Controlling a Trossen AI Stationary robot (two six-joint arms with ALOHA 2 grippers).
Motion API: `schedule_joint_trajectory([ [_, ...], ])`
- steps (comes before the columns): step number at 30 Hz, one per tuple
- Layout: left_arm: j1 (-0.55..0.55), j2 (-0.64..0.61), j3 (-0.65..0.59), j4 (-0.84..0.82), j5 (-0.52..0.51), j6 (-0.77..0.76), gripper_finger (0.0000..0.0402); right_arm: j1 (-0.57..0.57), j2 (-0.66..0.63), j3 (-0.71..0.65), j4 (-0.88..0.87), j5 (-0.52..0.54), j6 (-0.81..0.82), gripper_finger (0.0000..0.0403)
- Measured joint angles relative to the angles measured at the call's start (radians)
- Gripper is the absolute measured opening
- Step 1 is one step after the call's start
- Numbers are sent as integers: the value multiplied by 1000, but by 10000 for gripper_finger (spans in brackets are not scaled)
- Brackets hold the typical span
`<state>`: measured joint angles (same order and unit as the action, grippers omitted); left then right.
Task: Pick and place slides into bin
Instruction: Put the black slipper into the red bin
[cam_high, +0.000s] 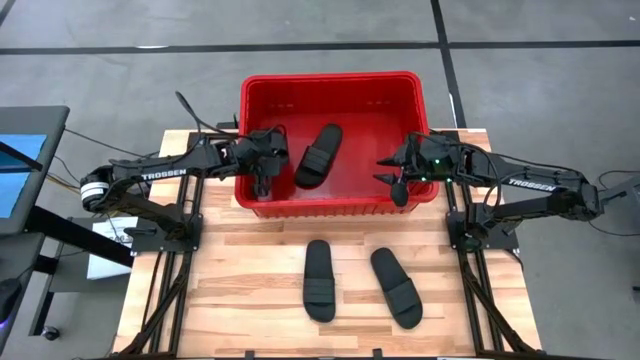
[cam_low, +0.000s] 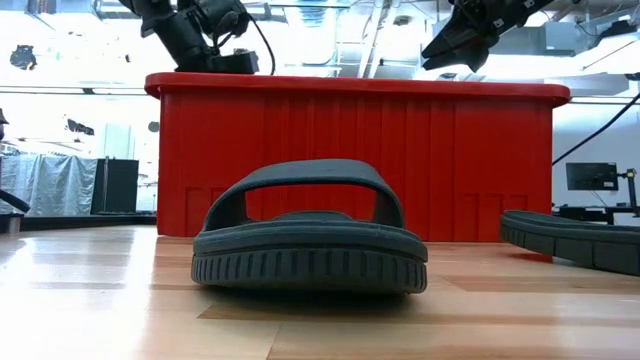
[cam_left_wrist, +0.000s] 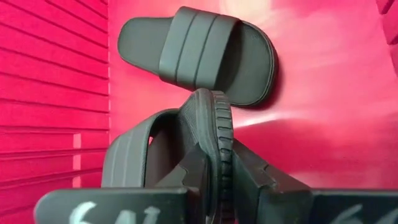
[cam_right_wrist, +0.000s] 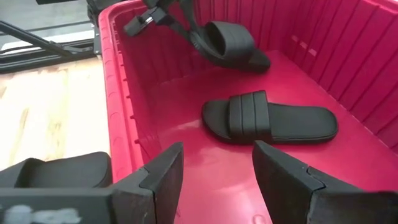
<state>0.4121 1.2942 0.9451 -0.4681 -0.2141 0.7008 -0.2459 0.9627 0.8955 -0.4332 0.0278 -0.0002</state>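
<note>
Red bin (cam_high: 330, 85), left hand (cam_high: 262, 180) gripping a slide (cam_left_wrist: 211, 134) inside it, right hand (cam_high: 392, 178) open above the rim

Both arms are dark, slim and jointed, each with white TROSSEN lettering along its forearm. The left arm (cam_high: 150, 175) has a white band near its base and thin black cables. The right arm (cam_high: 520, 185) shows a small green light near its wrist.
</note>
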Motion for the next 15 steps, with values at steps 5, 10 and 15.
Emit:
schedule_joint_trajectory([
  [5, 31, 0, 0, 28, 0, 37, 28, 1, 0, 0, 0, -1, 0, 182],
  [10, 76, 0, 0, 45, 2, 62, 28, 1, 0, 0, 0, -1, 0, 182],
  [15, 113, 0, 0, 78, 18, 102, 28, 1, 0, 0, 0, -2, -1, 182],
])
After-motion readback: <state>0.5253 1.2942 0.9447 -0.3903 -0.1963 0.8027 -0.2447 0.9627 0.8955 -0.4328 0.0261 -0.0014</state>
